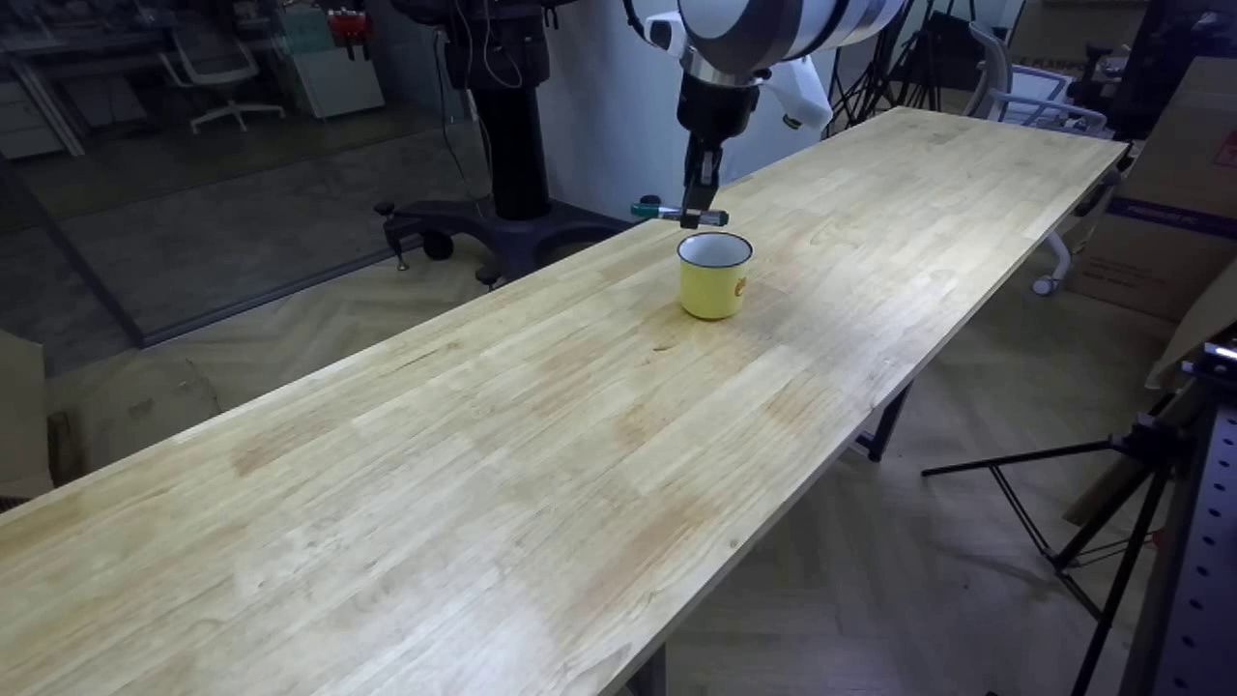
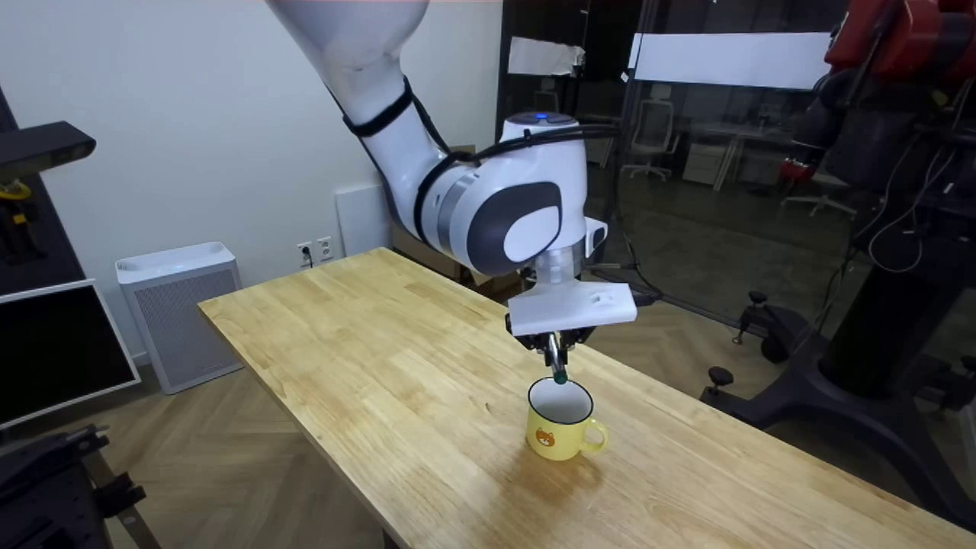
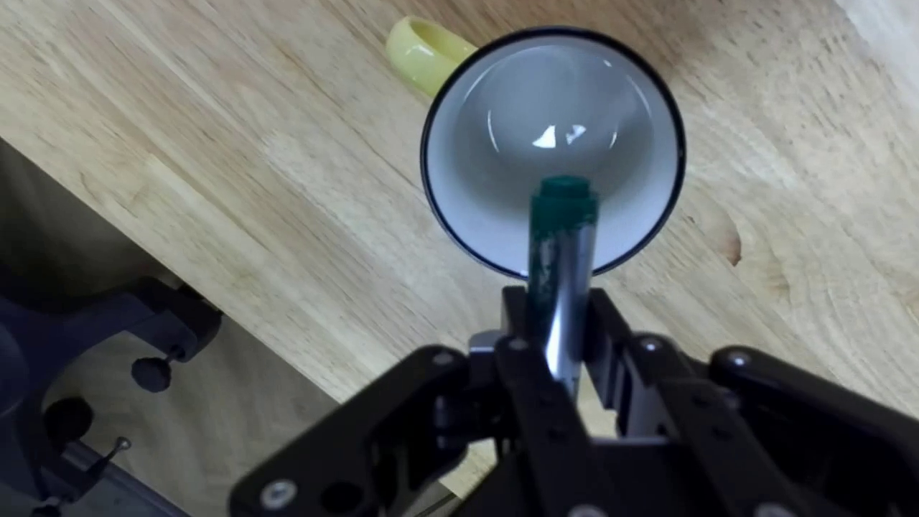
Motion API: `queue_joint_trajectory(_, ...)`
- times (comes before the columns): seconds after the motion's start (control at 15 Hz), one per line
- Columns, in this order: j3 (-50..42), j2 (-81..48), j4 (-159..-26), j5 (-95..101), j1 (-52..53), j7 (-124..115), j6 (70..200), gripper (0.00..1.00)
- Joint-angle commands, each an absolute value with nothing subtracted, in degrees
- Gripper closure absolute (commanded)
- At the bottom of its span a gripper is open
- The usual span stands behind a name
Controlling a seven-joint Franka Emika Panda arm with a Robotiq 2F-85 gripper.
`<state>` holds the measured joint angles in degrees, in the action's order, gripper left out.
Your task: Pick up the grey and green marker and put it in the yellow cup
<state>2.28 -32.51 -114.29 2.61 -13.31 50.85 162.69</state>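
A long wooden worktop (image 1: 541, 435) is running diagonally through an exterior view, and above it my white arm (image 2: 518, 221) is hanging with its working end turned downward. On the wood a yellow mug (image 2: 563, 441) is standing upright, its dark-rimmed mouth facing up in both exterior views. Above the mug my jaws are pinching a grey-and-green marker (image 3: 563, 280), gripping it off-centre, so that the longer stretch is projecting and its green end (image 2: 560, 377) is showing over the mug's pale interior in the wrist view. The marker is lying nearly level in my hold, and no part of it is resting inside the mug.

By my judgement the picking-up is counting as done and the carrying as nearly done. What is remaining is the placing: centring the marker over the mouth, probably tipping its green end down, lowering it, then letting go and backing off. Held this flat, the marker is risking a catch across the rim, since it is looking longer than the opening is wide. How high it is hanging above that rim I am not managing to tell.
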Motion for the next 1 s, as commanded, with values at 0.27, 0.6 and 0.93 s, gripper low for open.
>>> queue_joint_trajectory(0.27, 9.23, -31.65, -118.56, 2.22, -20.98, 52.56, 170.10, 0.95)
queue_joint_trajectory(0.6, 11.58, -31.57, -121.13, 2.50, -24.15, 52.65, 172.46, 0.95)
queue_joint_trajectory(0.93, 12.97, -31.85, -123.18, 3.16, -26.37, 52.50, 174.49, 0.95)
